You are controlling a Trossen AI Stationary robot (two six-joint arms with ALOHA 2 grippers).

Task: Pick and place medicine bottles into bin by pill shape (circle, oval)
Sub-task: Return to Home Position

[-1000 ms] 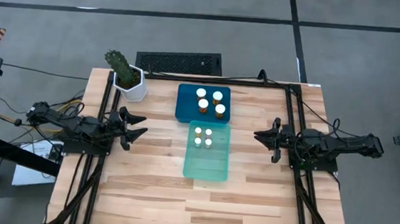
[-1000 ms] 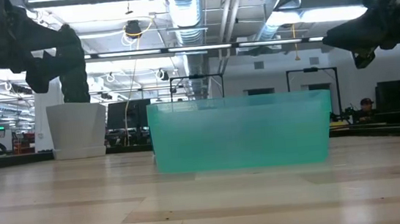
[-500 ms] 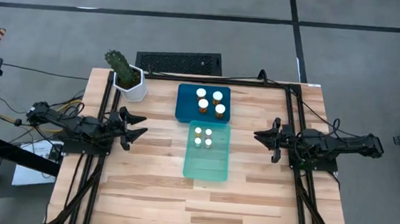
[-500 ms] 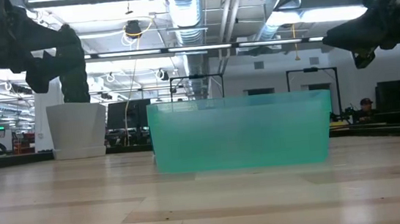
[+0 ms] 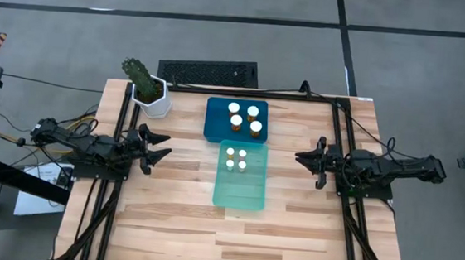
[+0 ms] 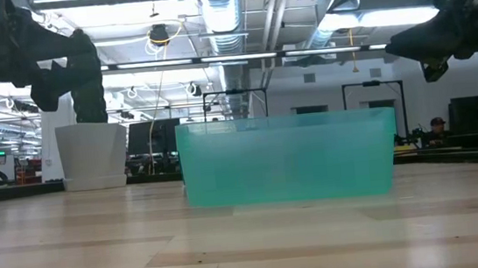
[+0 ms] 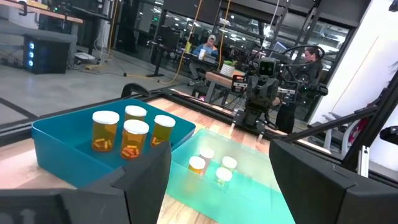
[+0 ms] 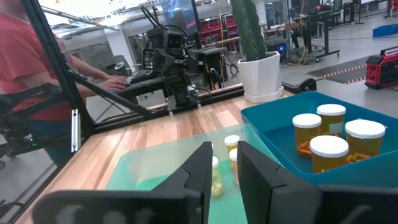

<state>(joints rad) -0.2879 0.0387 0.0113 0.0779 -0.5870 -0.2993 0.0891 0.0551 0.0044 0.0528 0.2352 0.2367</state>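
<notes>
Four wide bottles stand in the blue bin at the far middle of the surface. Four small bottles stand at the far end of the green bin, just nearer. The left gripper hangs at the left, fingers spread wide and empty. The right gripper hangs at the right, fingers a little apart and empty.

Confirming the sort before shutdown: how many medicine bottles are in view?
8: four medicine bottles in the blue bin, four smaller ones in the green bin. None appear hidden.
</notes>
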